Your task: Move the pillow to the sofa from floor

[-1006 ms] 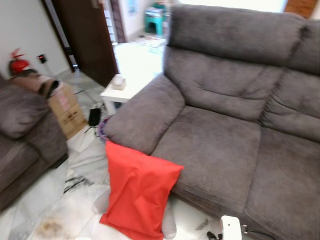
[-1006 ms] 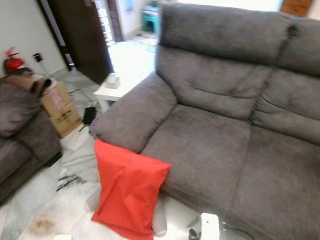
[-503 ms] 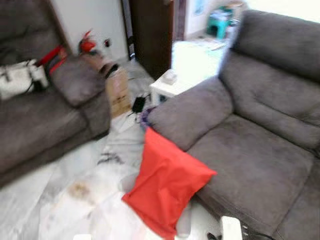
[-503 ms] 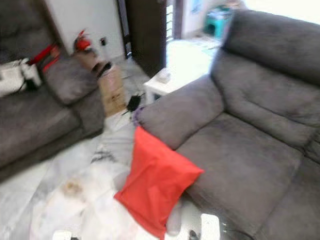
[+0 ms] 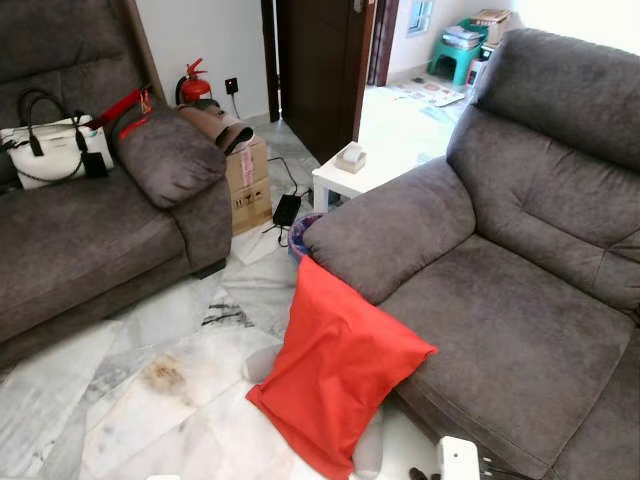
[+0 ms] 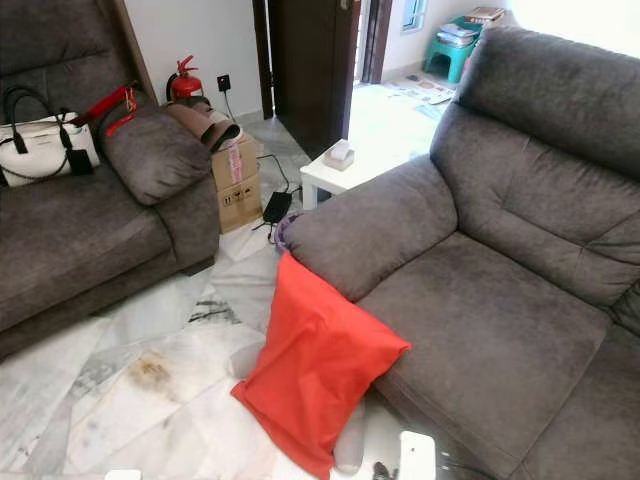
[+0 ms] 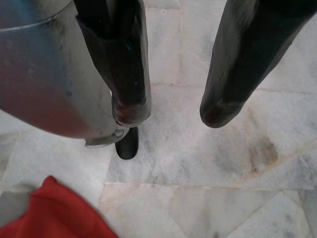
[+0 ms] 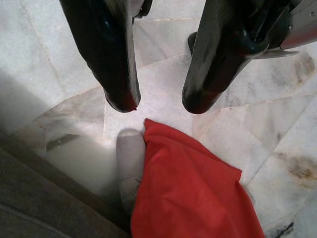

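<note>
A red pillow (image 5: 335, 375) stands tilted on the marble floor, leaning against the front of the grey sofa (image 5: 500, 320) just below its armrest (image 5: 385, 225). Something pale grey (image 8: 131, 158) pokes out from under the pillow's edge. My left gripper (image 7: 176, 111) hangs open above bare floor, with a corner of the red pillow (image 7: 54, 210) close by. My right gripper (image 8: 159, 101) is open too, hanging over the floor right beside the pillow's corner (image 8: 193, 193). Neither gripper touches the pillow.
A second grey sofa (image 5: 90, 230) stands at the left with a white handbag (image 5: 50, 150) on it. Between the sofas are a cardboard box (image 5: 250, 180), a small white table (image 5: 350, 175) and a black adapter with cable (image 5: 287, 210). A brown stain (image 5: 165, 375) marks the floor.
The camera has swung to the left and sharpened, bringing the second sofa and handbag into view. The pillow still leans against the sofa in the same place.
</note>
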